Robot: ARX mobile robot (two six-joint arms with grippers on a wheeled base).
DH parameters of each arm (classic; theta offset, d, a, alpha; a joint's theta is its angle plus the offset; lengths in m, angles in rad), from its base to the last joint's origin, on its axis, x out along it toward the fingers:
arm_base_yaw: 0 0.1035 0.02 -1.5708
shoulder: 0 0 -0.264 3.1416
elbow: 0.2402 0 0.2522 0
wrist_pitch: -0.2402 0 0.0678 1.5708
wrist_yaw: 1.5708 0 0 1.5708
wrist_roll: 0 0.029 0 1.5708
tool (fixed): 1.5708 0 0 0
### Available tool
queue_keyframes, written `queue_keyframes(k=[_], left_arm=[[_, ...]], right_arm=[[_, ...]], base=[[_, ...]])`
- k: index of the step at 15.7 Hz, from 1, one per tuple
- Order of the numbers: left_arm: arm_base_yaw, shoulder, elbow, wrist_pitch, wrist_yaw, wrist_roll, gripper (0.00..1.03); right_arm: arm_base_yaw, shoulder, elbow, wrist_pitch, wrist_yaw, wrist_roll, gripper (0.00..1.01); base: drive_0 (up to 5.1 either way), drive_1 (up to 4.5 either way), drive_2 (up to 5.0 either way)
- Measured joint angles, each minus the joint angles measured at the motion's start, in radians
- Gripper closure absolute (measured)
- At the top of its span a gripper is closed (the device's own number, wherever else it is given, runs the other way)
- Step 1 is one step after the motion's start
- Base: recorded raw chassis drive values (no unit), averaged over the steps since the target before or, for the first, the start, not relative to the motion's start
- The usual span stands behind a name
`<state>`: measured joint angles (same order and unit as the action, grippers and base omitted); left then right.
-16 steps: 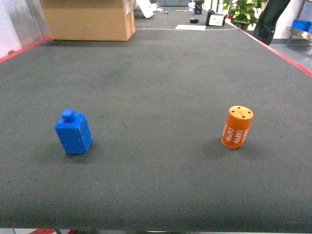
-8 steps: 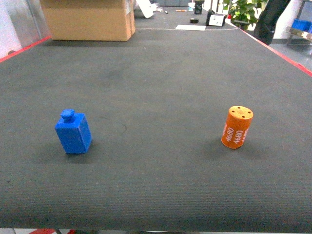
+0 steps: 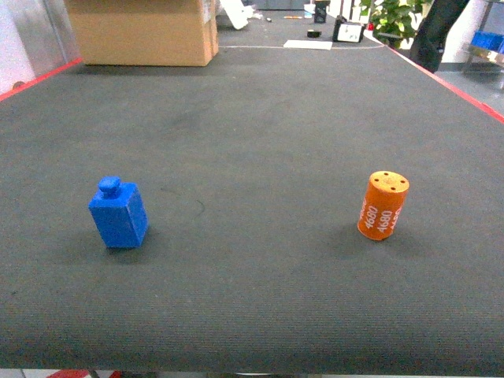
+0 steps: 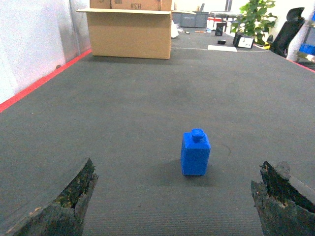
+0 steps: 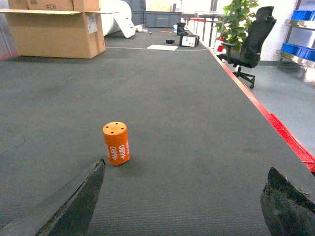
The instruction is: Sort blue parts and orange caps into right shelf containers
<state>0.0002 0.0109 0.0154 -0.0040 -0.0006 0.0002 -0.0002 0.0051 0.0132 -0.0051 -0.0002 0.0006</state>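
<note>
the dark grey bench [image 3: 260, 118] carries just two small things for me. the blue part [image 3: 118, 213] stands upright toward the bench's left edge and well in from its near edge, a blocky piece with a round knob on top. the orange cap [image 3: 383, 205] stands upright toward the right edge, a short cylinder with small holes in its flat top and white "4680" lettering down its side. the two are well apart, with bare mat between them. my arms do not show in the head view. from my left wrist, my left gripper [image 4: 179, 196] has its two worn dark fingers [image 4: 69, 199] spread wide at the bottom corners of the view, nothing between them, and the blue part [image 4: 195, 153] sits on the mat ahead of the gap, a little right of centre and not touched. from my right wrist, my right gripper [image 5: 182, 196] is likewise wide apart and holding nothing; the orange cap [image 5: 116, 143] stands ahead, nearer the left finger [image 5: 74, 201] than the right, clear of both. a big cardboard box [image 3: 142, 31] sits at the bench's far left corner. a red strip [image 5: 275, 128] runs along the bench's right edge, and beyond it stand an office chair [image 5: 251, 44] and a leafy plant [image 5: 238, 22]. bright blue crates [image 5: 295, 49] show on a shelf at the far right, off the bench.
</note>
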Motion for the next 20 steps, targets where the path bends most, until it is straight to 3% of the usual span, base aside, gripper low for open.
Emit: queue_keyframes(k=[13,14,15,16,17,18,20], left_arm=[[0.0,0.0,0.0,0.0,0.0,0.0,0.05],[0.0,0.0,0.0,0.0,0.0,0.0,0.05],[-0.062,0.04,0.014,-0.044,-0.156,-0.014,0.05],[-0.148,0.208,0.039,0.047,-0.36,-0.019,0.05],[-0.125,0.335,0.059,0.156,-0.457,-0.023,0.05],[-0.074,0.485,0.088,0.304,-0.472,-0.031,0.05],[-0.05,0.864,0.242,0.61,-0.348,-0.042,0.05]], right_arm=[[0.0,0.0,0.0,0.0,0.0,0.0,0.03],[0.024,0.016,0.013,-0.054,0.072,0.004,0.03],[0.119,0.16,0.039,-0.027,0.239,0.017,0.03],[0.15,0.276,0.056,0.08,0.288,0.031,0.03],[0.15,0.381,0.084,0.199,0.298,0.032,0.03],[0.151,0.534,0.135,0.341,0.294,0.037,0.03],[0.19,0.887,0.28,0.584,0.255,0.038,0.03]], base=[[0.0,0.0,0.0],[0.0,0.0,0.0],[0.0,0.0,0.0],[0.0,0.0,0.0],[0.0,0.0,0.0],[0.0,0.0,0.0],[0.0,0.0,0.0]])
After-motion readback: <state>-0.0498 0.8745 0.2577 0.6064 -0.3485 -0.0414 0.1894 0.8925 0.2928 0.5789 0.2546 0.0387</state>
